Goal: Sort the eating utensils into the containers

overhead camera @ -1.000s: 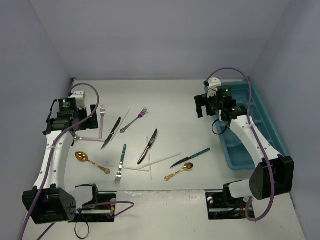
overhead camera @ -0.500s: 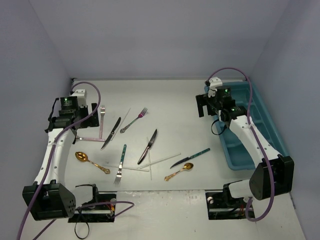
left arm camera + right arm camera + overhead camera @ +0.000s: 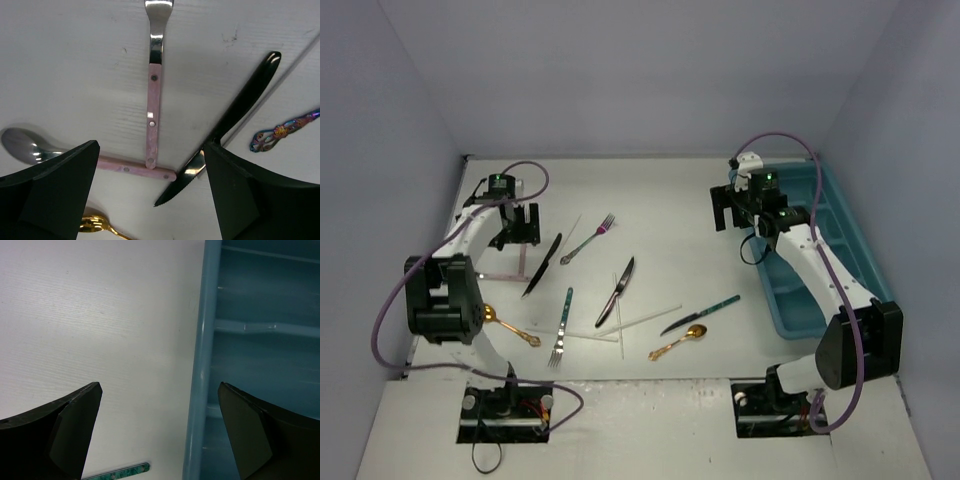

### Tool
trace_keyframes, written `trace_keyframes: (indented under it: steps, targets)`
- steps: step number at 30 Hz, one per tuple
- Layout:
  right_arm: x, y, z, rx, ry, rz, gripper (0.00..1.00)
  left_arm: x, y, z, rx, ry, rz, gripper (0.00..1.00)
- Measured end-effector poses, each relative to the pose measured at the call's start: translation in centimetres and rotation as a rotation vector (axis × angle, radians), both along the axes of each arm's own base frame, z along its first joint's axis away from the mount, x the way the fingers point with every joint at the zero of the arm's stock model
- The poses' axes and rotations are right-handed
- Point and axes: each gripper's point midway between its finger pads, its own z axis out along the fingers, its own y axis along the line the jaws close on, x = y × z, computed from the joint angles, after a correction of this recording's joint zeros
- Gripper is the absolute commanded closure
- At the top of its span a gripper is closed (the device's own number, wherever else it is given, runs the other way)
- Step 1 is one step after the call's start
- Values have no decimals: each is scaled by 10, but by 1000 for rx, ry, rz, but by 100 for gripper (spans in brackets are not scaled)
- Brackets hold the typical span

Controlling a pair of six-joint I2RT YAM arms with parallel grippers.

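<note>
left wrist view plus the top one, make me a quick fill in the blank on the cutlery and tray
The fork in the middle of the left wrist view has a ____ handle. The knife right of it is ____. The spoon at that view's bottom edge is ____ coloured. From above, the tray sits at the ____ side of the table.
Missing words: pink; black; gold; right.

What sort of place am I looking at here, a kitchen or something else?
Probably a robot lab test cell, not a kitchen: two robot arms bolted to a white table, plain walls boxing it in, and cutlery scattered loose near a teal tray.
</note>
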Motion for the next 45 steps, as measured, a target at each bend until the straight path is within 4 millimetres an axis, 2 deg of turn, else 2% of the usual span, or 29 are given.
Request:
trace_keyframes:
  steps: [4,8,11,19,25,30,34,37,40,43,45]
  targets:
    - [0,0,-2,2,5,0,0,10,-1,-33,-12,75,24,21]
    - [0,2,-2,5,7,4,0,10,-1,-59,-15,136,44,25]
    - [0,2,-4,5,11,5,0,14,-2,-60,-20,133,56,29]
    - [0,3,-5,10,15,12,0,15,-2,-63,-45,128,83,55]
    - [1,8,-3,31,16,25,0,18,-8,-65,-88,118,77,81]
    - [9,16,6,69,9,34,0,24,-16,-64,-139,90,59,87]
    - [16,24,25,117,-21,37,0,28,-27,-60,-206,57,36,93]
    - [24,32,57,178,-72,36,0,30,-38,-49,-261,29,7,98]
    - [34,42,97,253,-147,43,0,35,-51,-17,-325,-43,-36,100]
    - [47,59,141,361,-208,68,6,40,-69,40,-372,-174,-106,100]
    - [55,72,163,440,-226,87,11,40,-92,90,-413,-289,-178,100]
